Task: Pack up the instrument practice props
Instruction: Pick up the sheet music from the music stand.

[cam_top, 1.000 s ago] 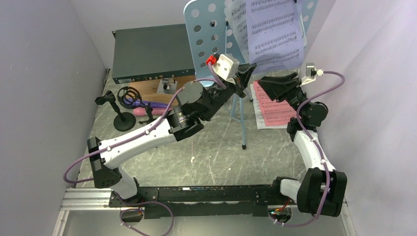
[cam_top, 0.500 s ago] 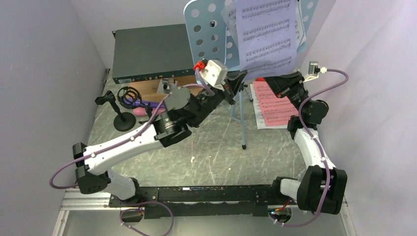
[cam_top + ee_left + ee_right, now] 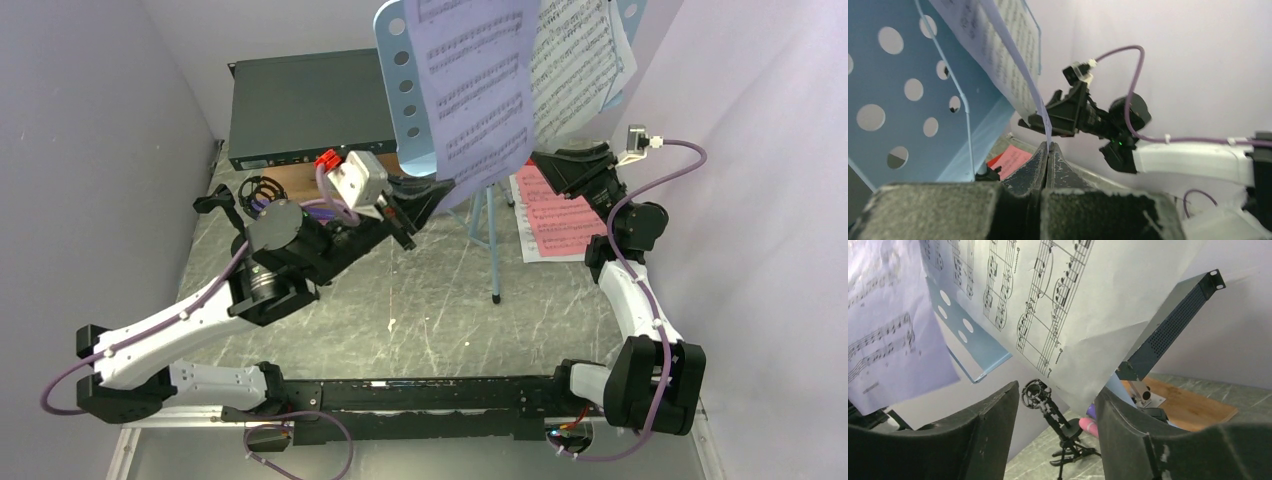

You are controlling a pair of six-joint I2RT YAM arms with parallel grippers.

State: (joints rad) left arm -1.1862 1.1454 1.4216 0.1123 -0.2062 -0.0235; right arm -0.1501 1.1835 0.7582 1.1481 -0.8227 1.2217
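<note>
While the left tool (image 3: 1048, 150) pinches the lavender sheet (image 3: 475, 90) by its bottom edge in front of the light-blue music tripod (image 3: 398, 75), the right tool (image 3: 1057, 392) gapes empty under the white sheet (image 3: 1108, 305). Sheet-clearing is in hand; next, the lavender one likely needs lifting clear.

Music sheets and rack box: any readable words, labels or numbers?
No text can be read anywhere.
lavender sheet: staves and notes only; a small print near its bottom corner is blurred.
white sheet: notation only, no words.
red sheet: print too small to read.
rack box: front-panel marks too small to read.
</note>
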